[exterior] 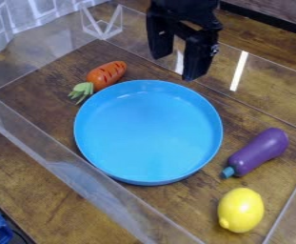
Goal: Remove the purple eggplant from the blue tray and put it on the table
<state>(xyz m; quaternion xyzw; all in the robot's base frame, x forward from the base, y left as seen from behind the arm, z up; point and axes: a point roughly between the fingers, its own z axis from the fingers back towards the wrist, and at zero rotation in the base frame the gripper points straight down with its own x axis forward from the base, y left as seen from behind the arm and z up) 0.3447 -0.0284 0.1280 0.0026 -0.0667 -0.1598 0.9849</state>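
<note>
The purple eggplant [258, 152] lies on the desk [36, 167] just right of the blue tray [149, 131], outside its rim, stem cap toward the tray; the tray itself is bare; so the task looks done. The gripper [182, 52] hangs above the tray's far edge, its fingers [199, 57] spread wide with nothing between them. The risks now are small; the plump eggplant may roll toward the yellow lemon [241, 210], or a low sweep of the arm could nudge the toy carrot [101, 77] or tray.
</note>
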